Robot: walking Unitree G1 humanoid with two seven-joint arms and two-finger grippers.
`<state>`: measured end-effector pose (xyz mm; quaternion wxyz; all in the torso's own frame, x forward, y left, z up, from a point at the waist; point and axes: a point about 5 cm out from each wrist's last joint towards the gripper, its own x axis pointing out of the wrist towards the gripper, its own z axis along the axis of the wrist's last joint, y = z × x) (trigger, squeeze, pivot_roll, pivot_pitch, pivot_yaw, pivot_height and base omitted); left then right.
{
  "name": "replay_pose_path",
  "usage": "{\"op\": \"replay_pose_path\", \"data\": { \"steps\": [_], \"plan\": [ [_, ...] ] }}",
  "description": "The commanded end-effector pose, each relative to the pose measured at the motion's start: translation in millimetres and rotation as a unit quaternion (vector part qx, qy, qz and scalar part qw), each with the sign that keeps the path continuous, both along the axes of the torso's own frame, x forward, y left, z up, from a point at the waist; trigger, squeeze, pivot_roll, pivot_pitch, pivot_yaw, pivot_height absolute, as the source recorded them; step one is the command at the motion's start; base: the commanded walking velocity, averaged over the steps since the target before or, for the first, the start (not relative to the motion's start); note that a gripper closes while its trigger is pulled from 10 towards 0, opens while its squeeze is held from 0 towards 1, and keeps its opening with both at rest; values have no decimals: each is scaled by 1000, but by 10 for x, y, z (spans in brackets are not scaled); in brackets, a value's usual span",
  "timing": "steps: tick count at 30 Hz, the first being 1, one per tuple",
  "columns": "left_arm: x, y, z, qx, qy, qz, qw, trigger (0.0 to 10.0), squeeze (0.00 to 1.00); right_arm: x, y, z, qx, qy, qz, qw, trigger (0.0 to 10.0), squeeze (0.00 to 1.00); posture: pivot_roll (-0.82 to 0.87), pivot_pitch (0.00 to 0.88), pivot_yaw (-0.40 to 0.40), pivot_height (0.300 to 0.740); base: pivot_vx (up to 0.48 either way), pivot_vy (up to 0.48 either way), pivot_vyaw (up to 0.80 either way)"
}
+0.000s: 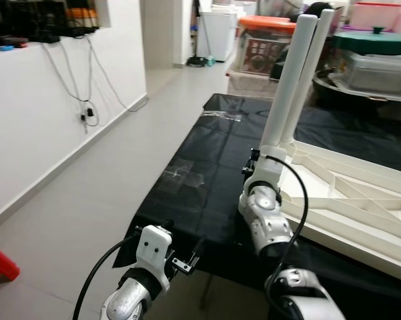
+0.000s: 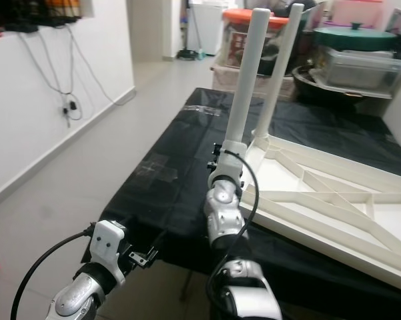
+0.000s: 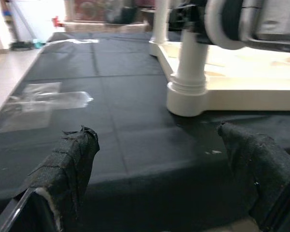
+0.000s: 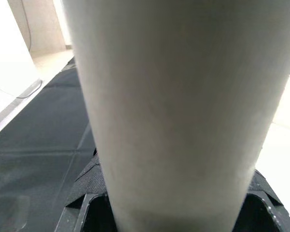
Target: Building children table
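Pale tiled flooring and a white wall with dangling cables bordering a low platform draped in black sheeting (image 1: 187, 193). Lying upside down on that sheeting: a cream moulded-plastic children's tabletop with ribbed underside (image 1: 360, 200), carrying two white cylindrical plastic legs standing upright at its near-left and far-left corners. Right gripper (image 2: 221, 159) clamping the nearer white leg (image 2: 248, 80) low down, just above its socket, fingers pressed against both sides as confirmed by the right wrist view. Left gripper (image 3: 159, 169) hovering at the platform's near edge with cloth-wrapped fingers (image 3: 72, 159) spread apart, grasping nothing, pointing toward the leg's flared base collar (image 3: 188, 92).

Handling, as judged: hollow plastic, probably light and stiff, smooth enough to slip under twisting; gripping low near the collar likely giving best control and least leverage on the socket. Seating of the leg within its socket impossible to verify. Tabletop's far-right portion cut off by the frame; storage boxes (image 1: 267, 47) behind partly obscured.
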<state>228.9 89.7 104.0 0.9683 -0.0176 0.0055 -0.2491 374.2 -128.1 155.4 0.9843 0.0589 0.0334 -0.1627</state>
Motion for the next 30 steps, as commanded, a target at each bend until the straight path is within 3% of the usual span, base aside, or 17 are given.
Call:
{"op": "replay_pose_path", "data": {
  "steps": [1,3,4,5,6,7,10,12,16,20,21,22,23,25,28,29,30],
  "plan": [
    [-12,8,-31,3,9,0,1000,10000,0,-60,121,-158,56,8,28,998,10000,0,123,0,-54,740,0,0,0],
    [-11,8,-29,3,9,1,1000,10000,0,-69,261,-154,64,-9,71,995,10000,16,122,0,-54,740,0,0,0],
    [-11,8,-29,3,9,2,1000,10000,0,-66,343,-127,53,-29,100,993,10000,1000,120,0,-52,740,0,0,0],
    [-11,7,-29,3,8,2,1000,10000,0,-44,334,-102,42,-46,116,991,10000,733,122,0,-54,740,0,0,0],
    [-11,7,-29,3,8,2,1000,10000,0,-44,334,-102,42,-46,116,991,10000,733,122,0,-54,740,0,0,0],
    [-11,8,-29,3,8,2,1000,10000,0,-11,279,-70,34,-61,128,989,10000,0,121,0,-54,740,0,0,0],
    [-8,6,-31,2,8,2,1000,10000,0,41,217,19,56,-81,211,973,10000,0,120,0,-51,740,0,0,0],
    [-3,5,-35,2,9,1,1000,10000,0,77,173,94,72,-80,339,935,10000,0,116,0,-48,740,0,0,0],
    [-2,4,-38,2,9,0,1000,10000,0,75,150,131,82,-74,413,904,10000,0,116,0,-48,740,0,0,0],
    [1,1,-46,4,9,-3,1000,10000,0,-15,265,191,4,-5,653,757,10000,0,132,0,-63,740,0,0,0],
    [1,1,-46,4,9,-3,1000,10000,0,-15,265,191,4,-5,653,757,10000,0,132,0,-63,740,0,0,0],
    [-1,0,-46,5,8,-3,1000,10000,0,-37,305,189,-10,4,683,731,10000,0,138,0,-67,740,0,0,0],
    [-1,0,-46,5,8,-3,1000,10000,0,-37,305,189,-10,4,683,731,10000,0,138,0,-67,740,0,0,0],
    [-9,-2,-49,6,8,-2,1000,10000,0,-58,394,191,-25,20,723,690,10000,0,147,0,-73,740,0,0,0],
    [-28,-3,-54,8,8,-2,1000,10000,0,-68,582,208,-45,39,755,653,10000,0,157,0,-79,740,0,0,0],
    [-28,-3,-54,8,8,-2,1000,10000,0,-68,582,208,-45,39,755,653,10000,0,157,0,-79,740,0,0,0],
    [-30,-2,-55,8,8,-2,1000,10000,0,-69,602,217,-44,39,758,649,6157,0,160,0,-81,740,0,0,0]
  ]
}}
